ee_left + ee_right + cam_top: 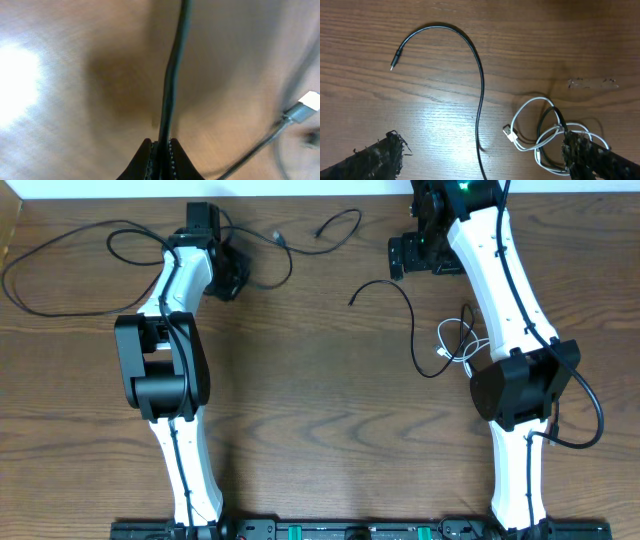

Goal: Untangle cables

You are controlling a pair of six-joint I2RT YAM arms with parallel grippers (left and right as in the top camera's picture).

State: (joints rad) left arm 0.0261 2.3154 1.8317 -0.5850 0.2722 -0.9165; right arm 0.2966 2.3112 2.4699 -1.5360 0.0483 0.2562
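Note:
My left gripper (161,150) is shut on a thin black cable (172,75) that runs straight away from the jaws, just above the wood. A second cable with a silver plug (304,109) lies to its right. From overhead, the left gripper (231,277) sits at the back left, where a long black cable (60,272) loops. My right gripper (485,156) is open over a curved black cable (480,90), which passes between its fingers. A short white cable (536,125) lies tangled with a black one by the right finger (590,157).
Another loose black cable (340,223) lies at the back centre of the wooden table (320,420). The white coil (458,345) sits close under the right arm (500,290). A faint scuff mark (592,82) shows on the wood.

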